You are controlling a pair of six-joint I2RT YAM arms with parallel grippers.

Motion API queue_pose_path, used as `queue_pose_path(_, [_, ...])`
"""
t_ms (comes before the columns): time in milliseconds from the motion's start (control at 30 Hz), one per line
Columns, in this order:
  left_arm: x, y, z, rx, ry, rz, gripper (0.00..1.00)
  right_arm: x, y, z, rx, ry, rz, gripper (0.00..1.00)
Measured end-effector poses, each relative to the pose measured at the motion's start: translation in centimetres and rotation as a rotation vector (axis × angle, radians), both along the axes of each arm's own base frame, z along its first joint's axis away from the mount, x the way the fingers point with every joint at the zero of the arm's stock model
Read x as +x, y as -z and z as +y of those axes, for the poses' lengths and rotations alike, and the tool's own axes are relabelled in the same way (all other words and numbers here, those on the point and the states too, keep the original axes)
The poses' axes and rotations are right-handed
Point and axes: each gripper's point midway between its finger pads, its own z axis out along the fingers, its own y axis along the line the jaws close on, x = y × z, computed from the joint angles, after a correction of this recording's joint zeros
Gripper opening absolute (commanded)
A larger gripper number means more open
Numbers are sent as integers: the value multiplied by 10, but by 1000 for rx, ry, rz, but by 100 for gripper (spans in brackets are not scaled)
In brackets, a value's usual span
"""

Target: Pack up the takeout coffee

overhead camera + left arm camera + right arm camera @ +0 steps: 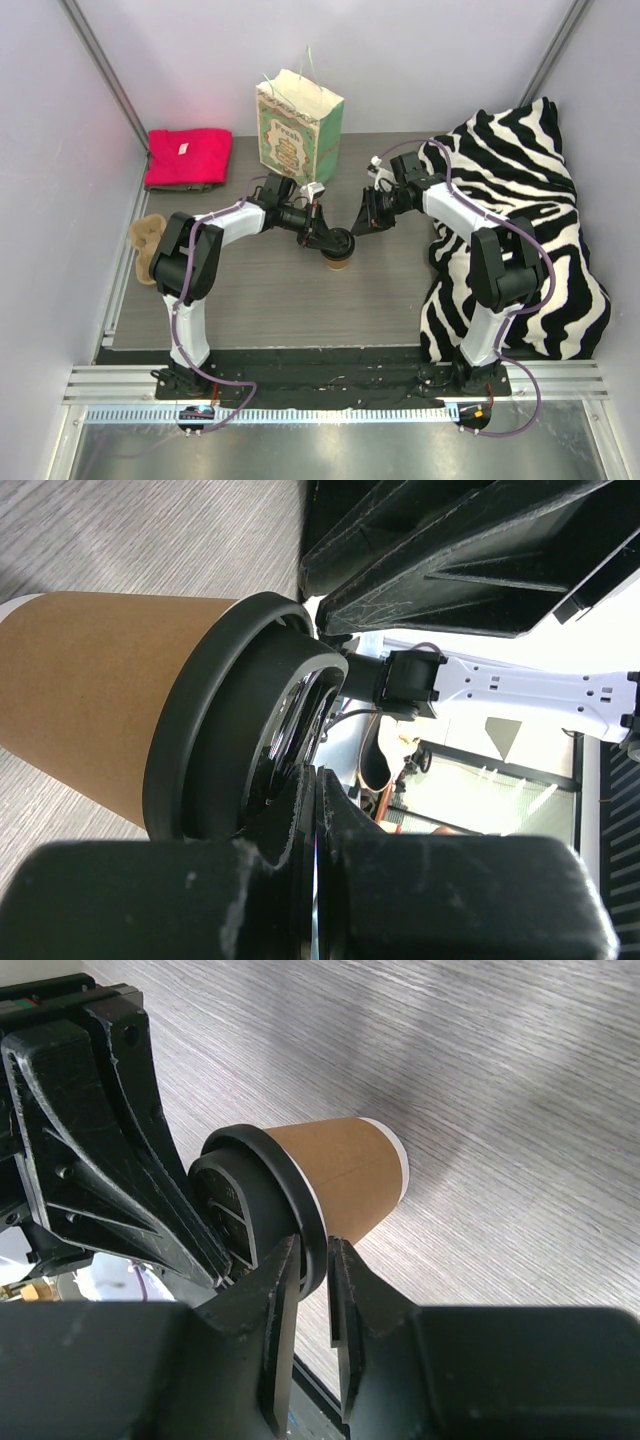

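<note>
Tan kraft-paper cup (340, 1175) wears a round black plastic lid (250, 1200), its rim between right jaws, left jaws shut.

top: overhead, from behind, facing down | wrists: close-up, opposite sides of cup (340, 1175) (all views share it)

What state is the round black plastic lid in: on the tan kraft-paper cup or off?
On. The round black plastic lid caps the tan kraft-paper cup in both wrist views; how firmly, cannot tell.
</note>
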Motion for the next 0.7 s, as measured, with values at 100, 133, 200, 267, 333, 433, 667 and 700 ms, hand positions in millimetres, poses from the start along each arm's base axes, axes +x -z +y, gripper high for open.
queue_pose_path(100, [0,0,0,1,0,-1,0,0,0,2,-5,-8,-7,24])
queue_pose_path(133, [0,0,0,1,0,1,0,-1,0,3,-7,-11,-11,24])
queue_pose_path(200, [0,0,0,1,2,4,0,-3,1,6,-13,-21,-15,22])
queue_pose_path(267, [0,0,1,1,1,7,0,-4,2,7,-22,-26,-20,20])
queue_pose_path(333, [0,0,1,2,1,8,0,-3,3,8,-30,-30,-29,17])
queue_pose_path(433, [1,0,2,1,-3,8,0,-3,4,7,-40,-32,-36,10])
queue_pose_path(667, [3,2,4,-5,-4,20,0,-1,6,8,-45,-35,-37,1])
queue_pose_path(700, [3,2,5,-7,-3,23,0,-1,6,8,-45,-35,-38,1])
